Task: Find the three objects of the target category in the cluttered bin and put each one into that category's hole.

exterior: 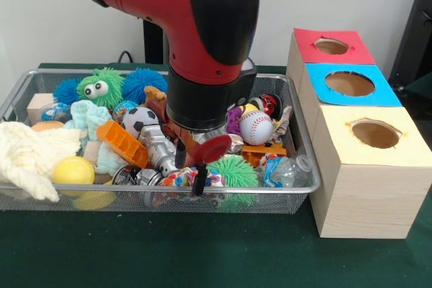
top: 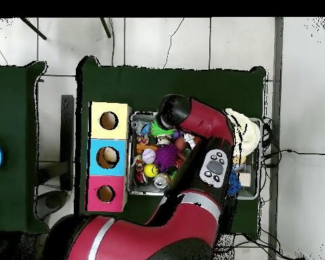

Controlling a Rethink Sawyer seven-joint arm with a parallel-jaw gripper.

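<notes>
While my fingers (exterior: 191,166) hang low over the bin's near middle, two dark tips show below my wrist, one beside a red disc-shaped part of my own hand and one lower, by the near rim; whether they are spread or pinched on anything, I cannot tell, as the clutter hides the gap. Around them lie a metallic toy (exterior: 158,153), an orange block (exterior: 122,144), a green spiky ball (exterior: 233,170) and a baseball (exterior: 256,127). The bin (exterior: 305,141) sits on the green surface (exterior: 202,254), just beside three boxes with red (exterior: 331,46), blue (exterior: 349,83) and yellow (exterior: 374,133) tops, each with a hole.

My worry is the crowding: things lie touching and stacked, so closing here could catch two at once, or nudge a ball away. My lower tip is near the mesh, and pressing down could jam it against the wire. From overhead my arm (top: 206,128) hides much of the bin.
</notes>
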